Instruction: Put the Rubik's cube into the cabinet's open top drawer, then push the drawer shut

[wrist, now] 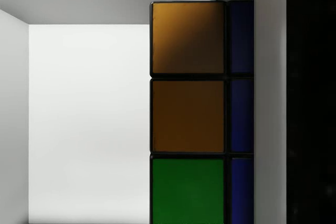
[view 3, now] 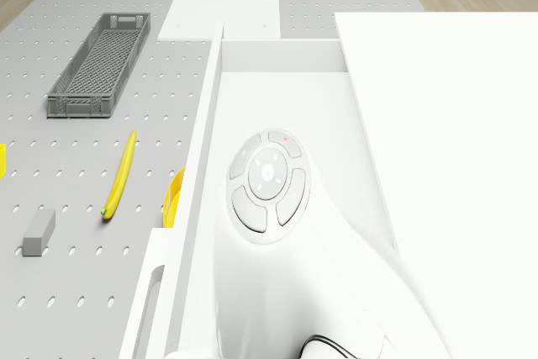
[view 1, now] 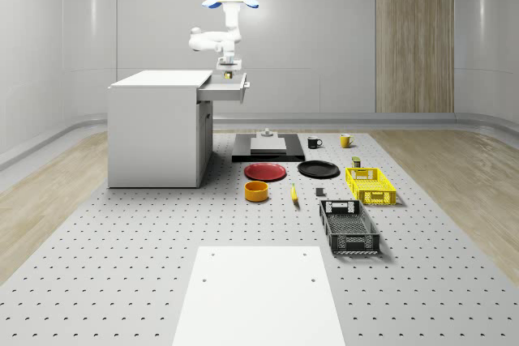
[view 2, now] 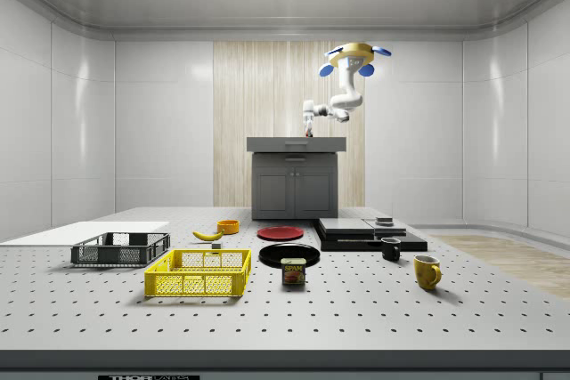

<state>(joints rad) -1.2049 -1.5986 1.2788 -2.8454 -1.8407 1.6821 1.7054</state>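
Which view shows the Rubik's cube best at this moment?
The wrist view: the Rubik's cube sits close up, orange, green and blue stickers clear, over the drawer's white floor. The whole-scene view gives a small speck under the tool at the open drawer. In the drone view the arm covers it.

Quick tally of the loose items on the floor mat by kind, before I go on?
Crates: 2, yellow, dark grey
Plates: 2, red, black
Mugs: 2, black, yellow
Orange bowl: 1
Banana: 1
Spam can: 1
Small grey block: 1
Total: 10
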